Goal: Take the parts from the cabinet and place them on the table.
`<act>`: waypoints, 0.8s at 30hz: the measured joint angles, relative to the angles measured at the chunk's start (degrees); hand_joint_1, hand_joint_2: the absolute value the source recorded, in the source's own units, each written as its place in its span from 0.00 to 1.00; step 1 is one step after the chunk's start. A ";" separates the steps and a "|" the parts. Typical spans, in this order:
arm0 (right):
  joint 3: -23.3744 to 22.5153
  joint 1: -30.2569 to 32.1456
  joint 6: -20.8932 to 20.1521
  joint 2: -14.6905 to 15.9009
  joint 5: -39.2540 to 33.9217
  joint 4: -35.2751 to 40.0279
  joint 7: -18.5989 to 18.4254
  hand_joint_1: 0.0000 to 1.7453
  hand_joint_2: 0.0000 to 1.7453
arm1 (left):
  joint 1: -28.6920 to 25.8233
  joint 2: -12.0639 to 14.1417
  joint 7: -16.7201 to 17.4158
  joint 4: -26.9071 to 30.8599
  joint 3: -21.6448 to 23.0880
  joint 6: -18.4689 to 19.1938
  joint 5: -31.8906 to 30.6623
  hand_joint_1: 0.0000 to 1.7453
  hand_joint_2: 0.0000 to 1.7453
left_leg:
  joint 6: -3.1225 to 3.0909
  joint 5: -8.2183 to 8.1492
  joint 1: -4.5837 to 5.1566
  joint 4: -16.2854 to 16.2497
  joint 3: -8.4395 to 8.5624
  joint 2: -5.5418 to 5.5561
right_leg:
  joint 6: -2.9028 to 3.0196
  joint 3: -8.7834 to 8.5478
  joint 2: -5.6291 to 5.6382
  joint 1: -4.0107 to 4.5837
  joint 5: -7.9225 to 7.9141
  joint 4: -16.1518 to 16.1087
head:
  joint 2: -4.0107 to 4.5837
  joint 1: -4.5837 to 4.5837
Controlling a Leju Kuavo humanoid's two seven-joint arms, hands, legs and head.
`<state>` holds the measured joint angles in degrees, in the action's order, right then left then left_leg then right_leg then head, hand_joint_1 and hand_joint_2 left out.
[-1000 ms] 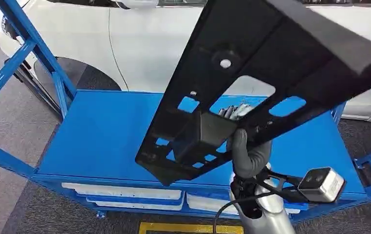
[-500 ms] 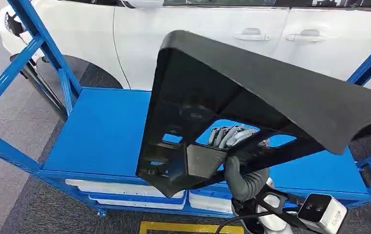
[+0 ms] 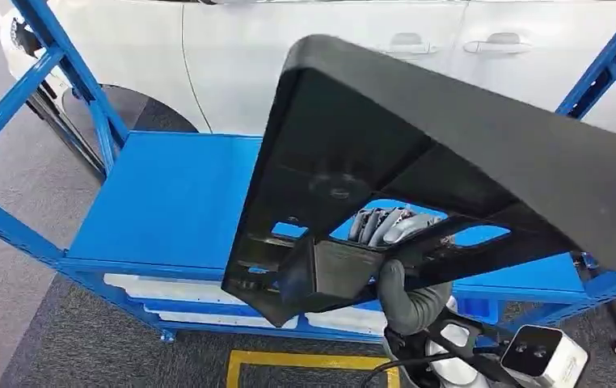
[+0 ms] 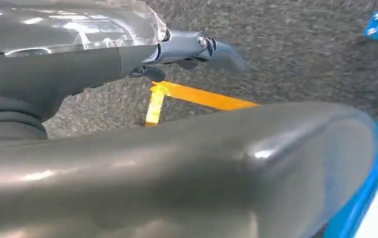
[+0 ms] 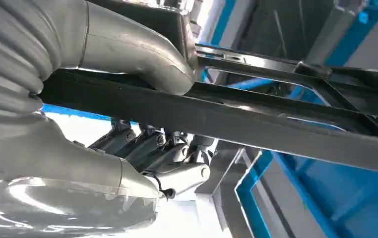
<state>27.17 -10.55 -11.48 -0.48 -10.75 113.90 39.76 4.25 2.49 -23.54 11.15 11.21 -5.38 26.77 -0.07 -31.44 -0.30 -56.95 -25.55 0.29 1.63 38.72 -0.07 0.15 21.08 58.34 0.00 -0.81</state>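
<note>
1 black panel point(image 3: 418, 153) gripped by right hand point(image 3: 398, 259), bar between thumb and fingers point(image 5: 147, 148), left fingers unclear

Head camera: sat high on the robot, faced forward and down over a blue shelf unit point(image 3: 167, 202) with a white car point(image 3: 232, 73) behind it; a large black panel point(image 3: 450, 153) stood close before the lens and covered much of the frame.

Left wrist camera: looked down past the left hand point(image 4: 197, 47) to grey carpet point(image 4: 296, 44) and a yellow floor line point(image 4: 202, 98), very near the hand.

Right wrist camera: sat tight behind the right hand point(image 5: 127, 99), which gripped a black panel bar point(image 5: 276, 129).

Shared: the head and right wrist views both took in the panel, the right hand point(image 3: 406, 267) and the blue shelving point(image 5: 326, 198); the head and left wrist views both took in the floor line point(image 3: 305, 362).
</note>
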 joint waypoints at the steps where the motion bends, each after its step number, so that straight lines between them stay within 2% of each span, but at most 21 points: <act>1: 0.22 -0.03 0.00 0.07 0.41 0.04 0.00 0.86 1.00 | 0.18 0.22 0.24 0.00 0.00 0.00 -0.20 0.00 0.00 | -0.01 -0.16 0.34 0.87 -0.16 -0.18 | -0.48 0.07 -0.08 0.34 -0.43 -0.09 | 0.00 -0.02; 4: 0.68 -0.50 0.11 0.46 0.52 0.07 0.02 0.86 1.00 | 0.32 0.28 0.68 0.00 0.02 -0.11 -0.50 0.00 0.00 | -0.74 1.41 0.99 0.87 -0.88 -0.05 | -1.55 -0.03 -0.19 -0.45 -2.09 -0.87 | 0.00 -0.07; 5: 0.76 -0.56 0.26 0.59 0.50 0.07 0.02 0.86 1.00 | 0.23 0.31 0.90 0.00 0.02 -0.13 -0.63 0.00 0.00 | -0.98 2.25 0.71 1.47 -1.13 -0.09 | -1.86 0.07 -0.13 -0.30 -2.66 -1.17 | 0.00 -0.05; 6: 0.79 -0.61 0.33 0.88 0.48 0.07 0.04 0.86 1.00 | 0.22 0.20 0.98 -0.02 0.07 -0.11 -0.79 0.00 0.00 | -1.22 3.61 0.26 1.90 -1.86 -0.58 | -2.14 0.65 0.14 -0.50 -1.59 -0.89 | 0.00 -0.07; 7: 0.83 -0.69 0.33 1.20 0.48 0.09 0.04 0.86 1.00 | 0.29 0.20 1.20 -0.02 0.11 -0.11 -0.92 0.00 0.00 | -1.65 4.39 0.25 1.94 -2.70 -0.58 | -2.36 1.61 0.16 -0.43 1.99 1.13 | 0.00 -0.04; 8: 0.85 -0.72 0.42 1.53 0.48 0.09 0.02 0.86 1.00 | 0.37 0.20 1.31 -0.02 0.13 -0.11 -1.05 0.00 0.00 | -1.78 5.24 0.22 1.92 -3.71 -0.61 | -2.67 2.83 0.14 -0.60 6.50 5.53 | 0.00 -0.07; 9: 0.90 -0.73 0.46 1.84 0.48 0.09 0.02 0.86 1.00 | 0.40 0.17 1.35 -0.02 0.17 -0.11 -1.07 0.00 0.00 | -1.76 5.98 0.23 1.89 -4.73 -0.61 | -2.94 3.95 0.12 -0.77 9.97 10.55 | 0.00 -0.07; 10: 0.92 -0.73 0.57 2.10 0.46 0.09 0.02 0.86 1.00 | 0.40 0.15 1.38 -0.02 0.22 -0.11 -1.16 0.00 0.00 | -1.68 6.69 0.24 1.80 -5.78 -0.65 | -3.15 4.72 0.11 -0.85 11.93 15.23 | 0.00 -0.04; 11: 0.92 -0.75 0.70 2.32 0.35 0.07 0.02 0.86 1.00 | 0.41 0.15 1.44 -0.02 0.28 -0.11 -1.22 0.00 0.00 | -1.57 7.31 0.23 1.65 -6.71 -0.70 | -3.27 4.65 0.10 -0.91 11.90 17.94 | 0.00 -0.07; 12: 0.94 -0.80 0.85 2.60 0.11 0.02 0.02 0.86 1.00 | 0.43 0.13 1.51 -0.02 0.33 -0.09 -1.24 0.00 0.00 | -1.42 7.91 0.18 1.44 -7.74 -0.72 | -3.38 3.42 0.09 -0.98 10.27 18.09 | 0.00 -0.07; 13: 0.94 -0.92 1.01 2.73 0.02 0.02 0.02 0.86 1.00 | 0.48 0.09 1.53 -0.02 0.37 -0.04 -1.27 0.00 0.00 | -1.26 8.39 0.12 1.14 -8.60 -0.75 | -3.44 1.08 0.08 -1.03 8.22 16.15 | 0.00 -0.07; 14: 0.98 -1.17 1.14 2.91 -0.13 0.02 0.02 0.86 1.00 | 0.58 0.00 1.57 -0.02 0.39 0.04 -1.44 0.00 0.00 | -1.02 8.79 0.02 0.73 -9.54 -0.75 | -3.45 -2.39 0.07 -1.08 6.55 11.94 | 0.00 -0.07; 15: 1.11 -1.60 1.11 3.02 -0.27 0.04 0.02 0.86 1.00 | 0.76 -0.02 1.68 -0.02 0.39 0.04 -1.60 0.00 0.00 | -0.70 9.12 -0.04 0.08 -10.38 -0.74 | -3.49 -6.82 0.06 -1.14 6.41 6.20 | 0.00 -0.07; 16: 1.27 -2.08 1.07 3.08 -0.37 0.04 0.02 0.86 1.00 | 0.87 -0.02 1.77 -0.02 0.39 0.04 -1.59 0.00 0.00 | -0.38 9.33 0.09 -0.47 -10.99 -0.71 | -3.38 -10.04 0.11 -1.12 8.86 1.52 | 0.00 -0.07; 17: 1.46 -2.39 1.03 3.12 -0.44 0.09 0.02 0.86 1.00 | 1.01 -0.02 1.83 -0.02 0.39 0.04 -1.62 0.00 0.00 | -0.12 9.59 0.19 -1.02 -11.40 -0.63 | -2.52 -11.24 0.38 -0.74 9.80 -1.03 | 0.00 -0.17; 19: 1.64 -2.64 1.03 3.30 -0.79 0.09 -0.02 0.86 1.00 | 1.12 -0.02 1.86 -0.02 0.39 0.04 -1.59 0.00 0.00 | 0.58 10.55 0.19 -0.81 -11.46 -0.64 | -1.75 -10.57 0.37 -0.55 9.29 -0.50 | 0.00 -0.15; 20: 1.75 -2.76 1.03 3.39 -0.88 0.09 -0.09 0.86 1.00 | 1.00 -0.02 1.88 -0.02 0.39 0.04 -1.59 0.00 0.00 | 1.02 11.05 0.07 -0.65 -11.52 -0.59 | -1.13 -10.36 0.31 -0.43 8.85 -0.54 | 0.00 -0.15; 21: 1.81 -3.01 1.01 3.50 -0.98 0.04 -0.09 0.86 1.00 | 0.83 -0.04 1.90 -0.07 0.39 0.04 -1.57 0.00 0.00 | 1.30 10.69 -0.21 -0.95 -11.86 -0.54 | -0.42 -9.74 0.01 -0.81 8.00 -0.90 | 0.00 -0.13; 22: 1.95 -3.26 0.96 3.56 -1.10 0.04 -0.11 0.86 1.00 | 0.73 -0.11 1.90 -0.07 0.39 0.04 -1.57 0.00 0.00 | 1.61 8.23 -0.30 -2.15 -12.50 -0.52 | -0.14 -9.17 -0.05 -0.78 7.37 -0.90 | 0.00 -0.18; 23: 2.05 -3.56 1.01 3.63 -1.38 0.04 -0.09 0.86 1.00 | 0.74 -0.11 1.88 -0.07 0.39 0.04 -1.53 0.00 0.00 | 1.97 3.74 -0.38 -6.10 -13.77 -0.52 | 0.21 -8.15 -0.04 -0.76 6.55 -0.89 | 0.00 -0.15; 24: 2.08 -3.69 1.01 3.69 -1.51 0.04 -0.09 0.86 1.00 | 0.76 -0.09 1.88 -0.07 0.39 0.02 -1.53 0.00 0.00 | 2.22 0.69 -0.40 -10.10 -14.81 -0.52 | 0.29 -7.35 -0.05 -0.67 5.91 -0.87 | 0.00 -0.15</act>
<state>29.24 -14.24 -10.47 3.21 -12.26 113.94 39.67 5.01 2.40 -21.66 11.08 11.61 -5.36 25.24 2.15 -30.75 -0.70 -67.05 -40.36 -0.23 1.93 31.37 -0.12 -0.51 26.99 57.47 0.00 -0.96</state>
